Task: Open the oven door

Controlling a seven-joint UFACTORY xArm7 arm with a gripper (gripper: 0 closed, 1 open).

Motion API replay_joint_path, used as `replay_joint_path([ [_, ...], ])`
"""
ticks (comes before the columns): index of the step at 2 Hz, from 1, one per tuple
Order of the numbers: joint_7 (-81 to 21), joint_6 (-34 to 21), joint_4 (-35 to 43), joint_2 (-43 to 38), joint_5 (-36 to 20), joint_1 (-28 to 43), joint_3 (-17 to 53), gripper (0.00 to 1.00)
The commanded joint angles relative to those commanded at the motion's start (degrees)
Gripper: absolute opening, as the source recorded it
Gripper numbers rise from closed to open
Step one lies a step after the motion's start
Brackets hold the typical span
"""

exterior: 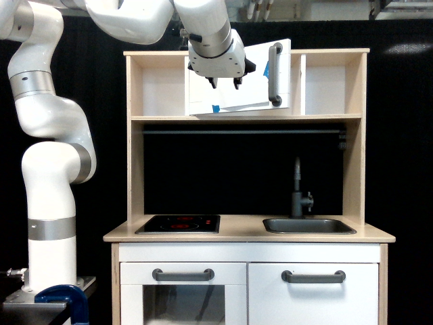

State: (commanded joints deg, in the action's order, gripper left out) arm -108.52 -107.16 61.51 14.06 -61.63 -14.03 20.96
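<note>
Two white lower doors front the play kitchen, nearest the camera: the windowed door [183, 298] on the exterior view's left and the plain door [314, 294] on its right, each with a horizontal grey bar handle. Above them the pale wood counter [243, 233] carries a flat black hob [178, 223] and a dark sunken sink [308, 225] with a slim dark tap [298, 188]; the space over it is open up to the wood shelf [245, 118]. In the middle upper compartment the oven door [254, 78], a smooth white panel with blue tape bits, stands swung out, its bottom edge slanting and its vertical grey handle [275, 74] at the free edge. The gripper [223, 82] hangs just left of that handle, before the panel, short dark fingers parted and grasping nothing. The glossy white arm [51, 162] curves overhead from its base on the left.
</note>
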Motion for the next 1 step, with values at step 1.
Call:
replay_joint_path([
  [1,0.1,-1.6,1.5,-0.6,0.5,0.3,1.8,1.0],
])
